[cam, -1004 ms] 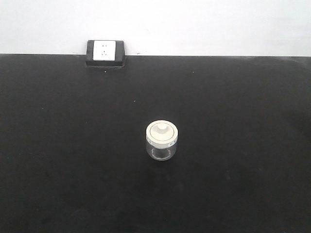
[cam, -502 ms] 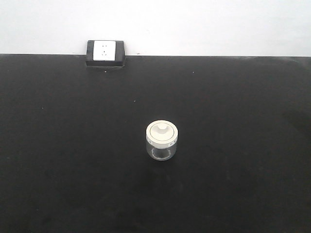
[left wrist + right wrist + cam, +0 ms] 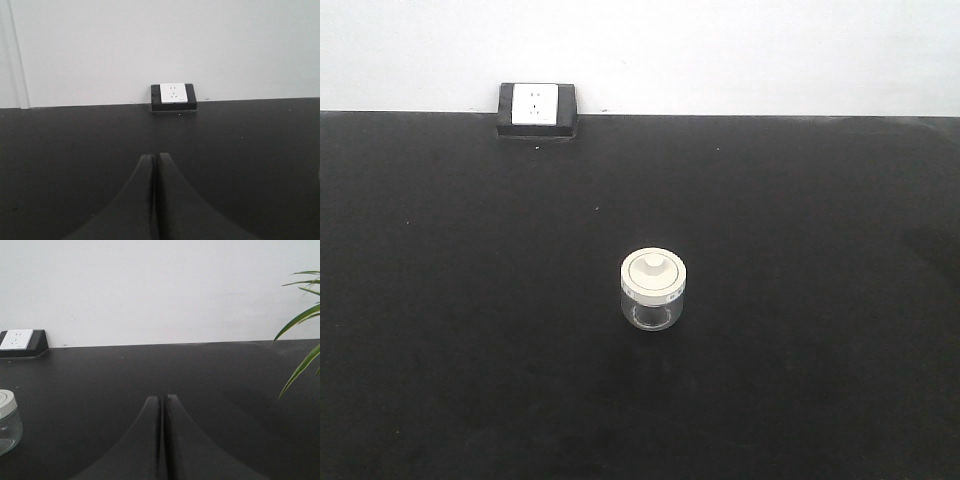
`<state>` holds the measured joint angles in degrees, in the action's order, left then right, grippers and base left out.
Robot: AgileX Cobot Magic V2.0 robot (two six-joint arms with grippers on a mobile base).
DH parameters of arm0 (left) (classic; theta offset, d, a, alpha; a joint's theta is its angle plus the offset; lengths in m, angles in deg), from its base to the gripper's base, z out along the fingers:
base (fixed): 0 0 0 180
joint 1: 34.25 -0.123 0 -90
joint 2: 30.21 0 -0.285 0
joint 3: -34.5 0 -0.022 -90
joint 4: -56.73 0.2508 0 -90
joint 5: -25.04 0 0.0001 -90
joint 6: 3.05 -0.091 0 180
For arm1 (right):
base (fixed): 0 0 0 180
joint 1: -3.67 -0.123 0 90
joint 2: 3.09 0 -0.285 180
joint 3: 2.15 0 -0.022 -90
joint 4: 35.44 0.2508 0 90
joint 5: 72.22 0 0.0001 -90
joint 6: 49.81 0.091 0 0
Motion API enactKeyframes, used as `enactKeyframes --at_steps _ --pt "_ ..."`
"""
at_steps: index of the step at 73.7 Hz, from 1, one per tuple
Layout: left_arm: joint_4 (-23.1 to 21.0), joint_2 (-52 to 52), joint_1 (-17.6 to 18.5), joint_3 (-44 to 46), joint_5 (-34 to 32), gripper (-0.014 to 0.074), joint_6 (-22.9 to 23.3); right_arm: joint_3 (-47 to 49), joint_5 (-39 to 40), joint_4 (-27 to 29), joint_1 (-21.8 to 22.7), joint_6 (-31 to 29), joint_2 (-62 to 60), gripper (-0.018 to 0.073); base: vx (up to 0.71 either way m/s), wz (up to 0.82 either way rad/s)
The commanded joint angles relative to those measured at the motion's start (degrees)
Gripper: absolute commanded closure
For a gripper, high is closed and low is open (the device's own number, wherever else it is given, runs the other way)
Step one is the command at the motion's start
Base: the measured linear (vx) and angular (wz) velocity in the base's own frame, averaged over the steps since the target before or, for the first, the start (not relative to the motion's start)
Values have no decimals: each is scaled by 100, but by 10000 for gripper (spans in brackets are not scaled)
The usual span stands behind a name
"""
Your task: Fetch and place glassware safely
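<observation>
A small clear glass jar (image 3: 655, 291) with a cream-white lid stands upright near the middle of the black worktop (image 3: 450, 330). The lid has a round knob (image 3: 653, 265) in its centre. Nothing touches the jar, and no arm shows in the front view. At the back edge of the worktop, to the left and against the white wall (image 3: 740, 50), sits a white wall socket (image 3: 537, 106) in a black box, well apart from the jar.

In the left wrist view, the left end effector (image 3: 154, 159) has its two dark fingers pressed together, tip against tip, with nothing between them. It is above the bare worktop and points toward the socket. Only a thin sliver of the jar appears at the right border of this view.

In the right wrist view, the right end effector (image 3: 163, 400) is also pressed together, with only a thin line between the fingers, and it holds nothing. The jar is at the left border of this view, partly cut off and apart from the fingers. Some green plant leaves (image 3: 300, 320) come in from the right border.
</observation>
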<state>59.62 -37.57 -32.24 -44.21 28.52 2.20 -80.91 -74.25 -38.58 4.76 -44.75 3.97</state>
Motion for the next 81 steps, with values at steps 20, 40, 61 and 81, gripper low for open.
enactKeyframes --at_steps 20,40,61,81 --pt "-54 95 -4 -169 -407 603 4 -113 442 36 39 -136 -52 567 0 0" --pt "-54 95 -4 -169 -407 603 4 -113 448 36 39 -136 -52 567 0 0" --pt "-54 95 -4 -169 -407 603 4 -107 448 36 39 -136 -52 567 0 0" --pt "-54 95 -4 -169 -407 603 4 -107 448 36 39 -136 -52 567 0 0"
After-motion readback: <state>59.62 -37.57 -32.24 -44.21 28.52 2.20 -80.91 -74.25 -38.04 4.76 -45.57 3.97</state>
